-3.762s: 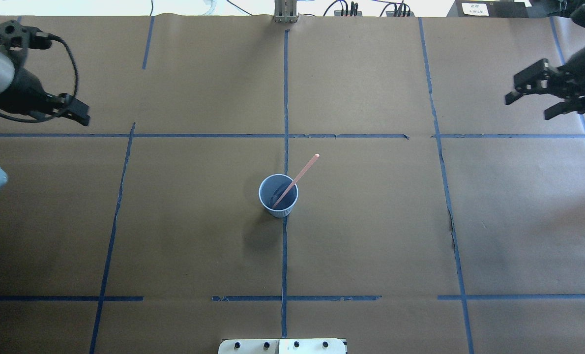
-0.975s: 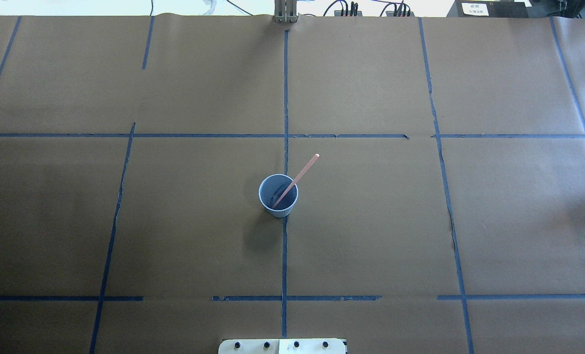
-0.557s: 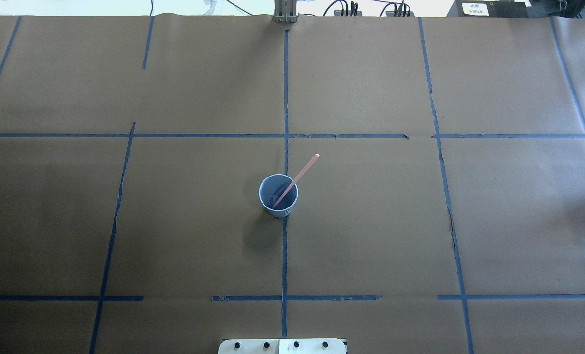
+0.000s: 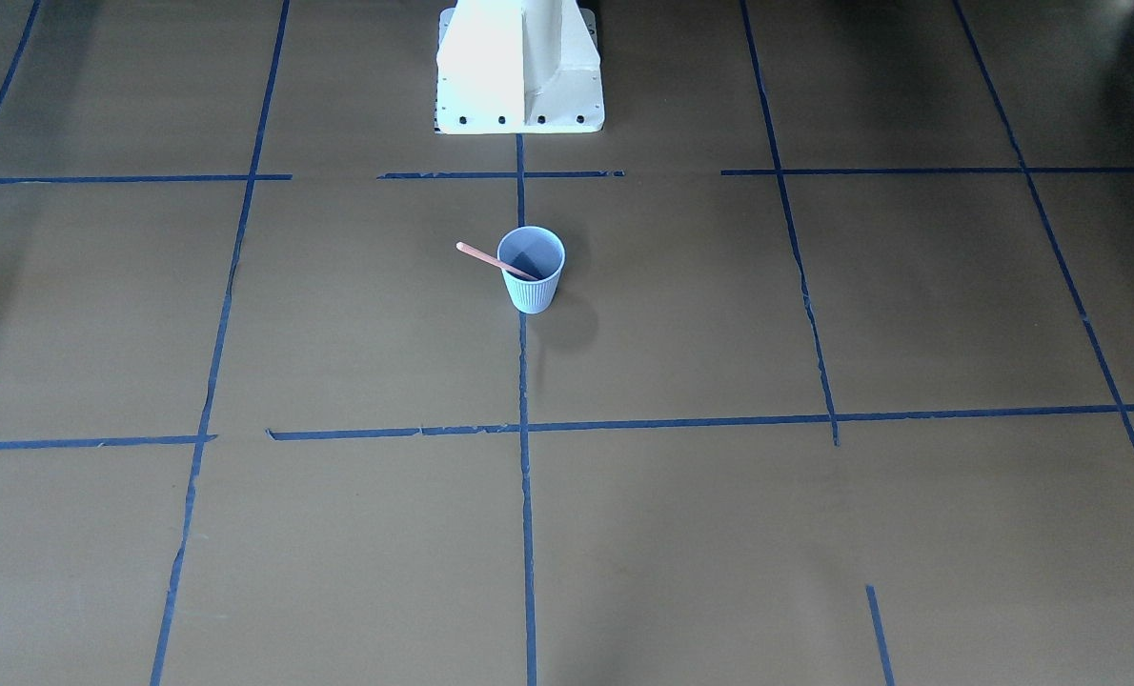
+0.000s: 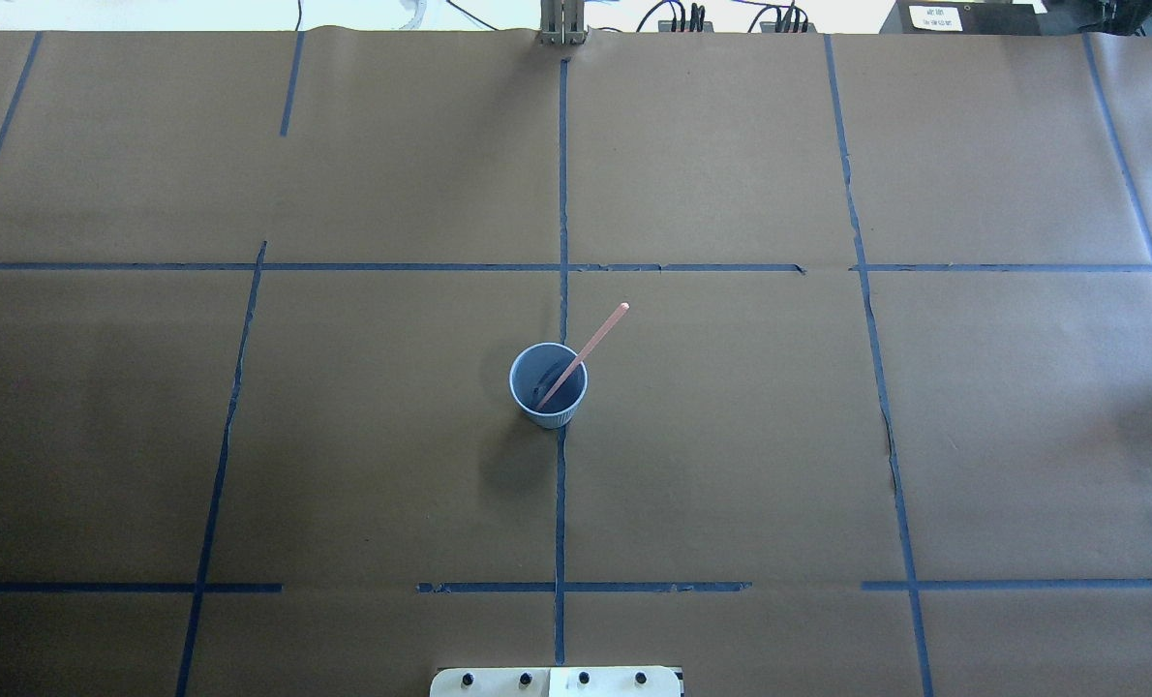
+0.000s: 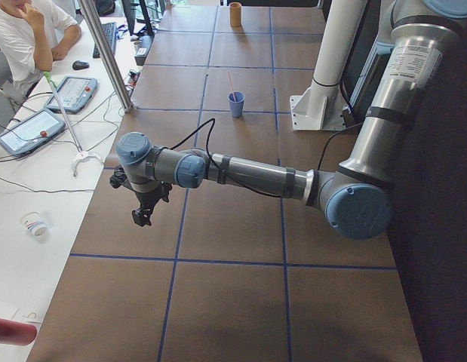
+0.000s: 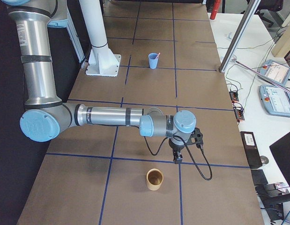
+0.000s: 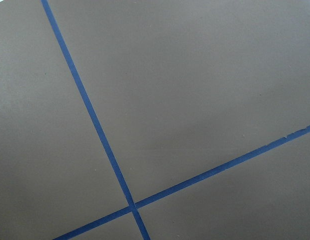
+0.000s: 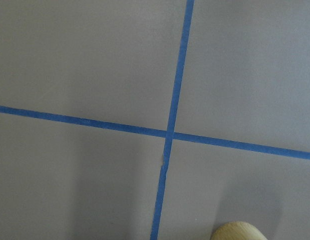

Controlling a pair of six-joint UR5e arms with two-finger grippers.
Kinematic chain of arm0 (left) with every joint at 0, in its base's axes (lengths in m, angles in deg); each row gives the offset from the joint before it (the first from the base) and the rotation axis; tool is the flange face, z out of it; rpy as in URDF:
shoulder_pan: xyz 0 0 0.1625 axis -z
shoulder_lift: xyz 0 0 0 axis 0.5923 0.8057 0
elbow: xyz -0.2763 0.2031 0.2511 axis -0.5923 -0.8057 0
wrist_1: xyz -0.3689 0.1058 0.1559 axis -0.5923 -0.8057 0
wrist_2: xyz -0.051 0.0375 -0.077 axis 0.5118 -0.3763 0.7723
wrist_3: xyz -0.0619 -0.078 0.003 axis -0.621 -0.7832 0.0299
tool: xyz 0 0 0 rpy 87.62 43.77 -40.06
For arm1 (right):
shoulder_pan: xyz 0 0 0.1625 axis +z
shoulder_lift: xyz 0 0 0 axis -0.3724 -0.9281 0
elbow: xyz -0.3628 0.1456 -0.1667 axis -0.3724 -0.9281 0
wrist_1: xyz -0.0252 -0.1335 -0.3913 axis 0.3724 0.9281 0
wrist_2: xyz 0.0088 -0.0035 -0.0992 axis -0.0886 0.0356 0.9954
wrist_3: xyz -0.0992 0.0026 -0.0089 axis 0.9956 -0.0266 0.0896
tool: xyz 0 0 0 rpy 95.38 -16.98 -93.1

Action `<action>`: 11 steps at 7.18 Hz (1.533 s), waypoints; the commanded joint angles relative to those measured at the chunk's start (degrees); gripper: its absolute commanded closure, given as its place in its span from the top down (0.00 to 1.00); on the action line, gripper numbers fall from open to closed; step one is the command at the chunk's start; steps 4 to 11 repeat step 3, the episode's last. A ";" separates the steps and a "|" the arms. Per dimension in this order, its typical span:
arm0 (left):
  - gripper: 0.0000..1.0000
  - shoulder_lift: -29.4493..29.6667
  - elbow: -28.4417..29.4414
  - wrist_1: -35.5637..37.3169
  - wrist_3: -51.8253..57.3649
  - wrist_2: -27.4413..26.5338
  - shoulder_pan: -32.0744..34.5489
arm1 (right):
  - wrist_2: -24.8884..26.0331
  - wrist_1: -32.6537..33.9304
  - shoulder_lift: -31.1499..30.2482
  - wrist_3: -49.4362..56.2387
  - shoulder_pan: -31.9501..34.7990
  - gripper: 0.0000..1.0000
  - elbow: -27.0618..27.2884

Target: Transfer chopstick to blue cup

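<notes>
The pale blue ribbed cup (image 5: 528,373) (image 4: 532,291) stands upright near the table's middle, on a blue tape line. The pinkish-red chopstick (image 5: 597,336) (image 4: 479,254) leans inside it, its upper end sticking out over the rim toward the robot's far right. Both grippers are far from the cup. The left gripper (image 6: 142,211) hangs over the table's left end and the right gripper (image 7: 177,157) over the right end. They show only in the side views, and both are open. Both wrist views show brown paper and tape, and the right one also shows part of the tan wooden cup.
A tan wooden cup (image 7: 154,179) (image 9: 237,232) stands near the right gripper at the table's right end. The white robot base (image 4: 519,71) sits at the table's near edge. A person (image 6: 22,30) sits at a side bench with teach pendants and cables.
Both arms, visible at the overhead view's upper corners 3.8 s ago, have left that view. Cup and chopstick have not moved.
</notes>
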 commanded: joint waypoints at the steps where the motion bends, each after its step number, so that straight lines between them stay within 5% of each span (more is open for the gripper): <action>1: 1.00 0.03 -0.09 -0.03 0.07 0.10 0.00 | 0.06 0.00 0.09 -0.09 -0.37 1.00 -0.04; 11: 1.00 0.65 -0.01 -0.38 0.15 0.19 0.00 | -0.02 0.09 0.00 -0.18 -0.81 1.00 -0.04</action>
